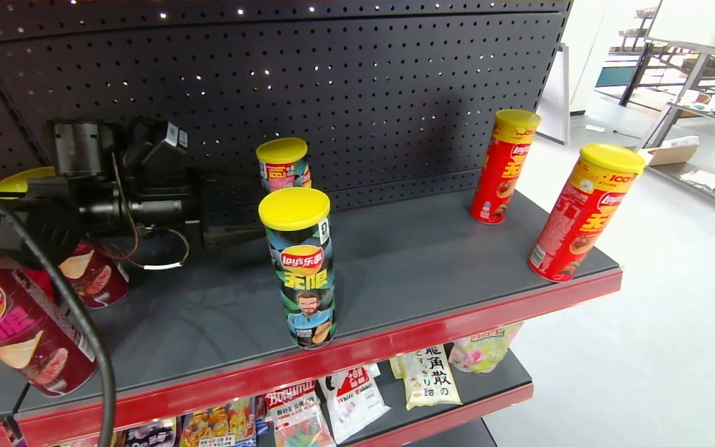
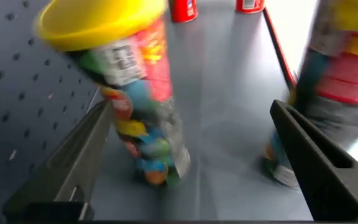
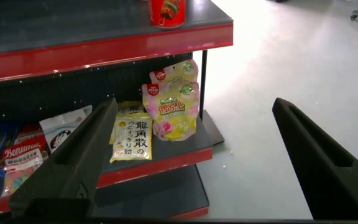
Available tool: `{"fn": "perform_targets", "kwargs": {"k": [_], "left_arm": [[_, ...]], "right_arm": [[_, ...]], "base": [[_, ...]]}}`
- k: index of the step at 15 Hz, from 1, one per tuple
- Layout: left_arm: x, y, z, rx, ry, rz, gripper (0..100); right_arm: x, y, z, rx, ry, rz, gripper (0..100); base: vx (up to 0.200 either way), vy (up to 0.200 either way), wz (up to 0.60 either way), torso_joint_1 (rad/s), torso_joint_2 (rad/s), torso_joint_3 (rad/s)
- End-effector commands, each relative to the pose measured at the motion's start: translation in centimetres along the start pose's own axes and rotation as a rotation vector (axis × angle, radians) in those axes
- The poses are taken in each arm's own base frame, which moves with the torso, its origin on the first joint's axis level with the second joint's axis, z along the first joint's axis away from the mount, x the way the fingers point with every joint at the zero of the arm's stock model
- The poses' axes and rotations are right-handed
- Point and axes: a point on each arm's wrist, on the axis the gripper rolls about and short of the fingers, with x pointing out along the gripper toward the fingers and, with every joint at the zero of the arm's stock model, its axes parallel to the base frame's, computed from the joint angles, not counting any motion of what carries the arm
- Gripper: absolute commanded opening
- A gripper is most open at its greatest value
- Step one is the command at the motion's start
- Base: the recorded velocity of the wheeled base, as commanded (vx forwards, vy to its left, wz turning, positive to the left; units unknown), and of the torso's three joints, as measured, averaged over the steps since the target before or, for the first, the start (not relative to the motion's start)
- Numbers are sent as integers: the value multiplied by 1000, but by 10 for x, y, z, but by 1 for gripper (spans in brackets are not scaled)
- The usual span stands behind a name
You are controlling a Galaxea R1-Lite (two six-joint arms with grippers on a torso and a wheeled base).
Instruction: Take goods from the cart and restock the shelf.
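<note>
On the top shelf (image 1: pixel 432 261) my left gripper (image 1: pixel 233 209) reaches in from the left, open. Between its fingers stands a dark chip can with a yellow lid (image 1: pixel 283 162), by the pegboard back wall. In the left wrist view that can (image 2: pixel 138 99) sits close against one finger (image 2: pixel 73 168), and I cannot tell if they touch. A second dark can (image 1: pixel 305 273) stands at the shelf's front edge, just outside the other finger (image 2: pixel 309 155). My right gripper (image 3: pixel 191 155) hangs open and empty, low down before the lower shelf.
Two red cans (image 1: pixel 505 166) (image 1: pixel 584 214) stand at the shelf's right end. Two maroon cans (image 1: pixel 16 329) (image 1: pixel 94 273) are at the left by my left arm. Snack bags (image 3: pixel 169 106) fill the lower shelf. Open floor (image 1: pixel 643 347) lies to the right.
</note>
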Motion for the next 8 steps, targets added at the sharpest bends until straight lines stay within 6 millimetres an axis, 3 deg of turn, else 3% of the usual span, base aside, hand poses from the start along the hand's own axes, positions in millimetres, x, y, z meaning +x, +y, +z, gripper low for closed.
{"fn": "perform_targets", "kwargs": {"k": [1, 8], "left_arm": [[-22, -14, 12, 14, 3, 45, 100], [-28, -18, 24, 30, -9, 56, 100]], "right_arm": [[0, 0, 0, 0, 1, 0, 100], [0, 0, 0, 0, 0, 0, 100]], "base": [[0, 0, 0, 0, 0, 0], [0, 0, 0, 0, 0, 0]]}}
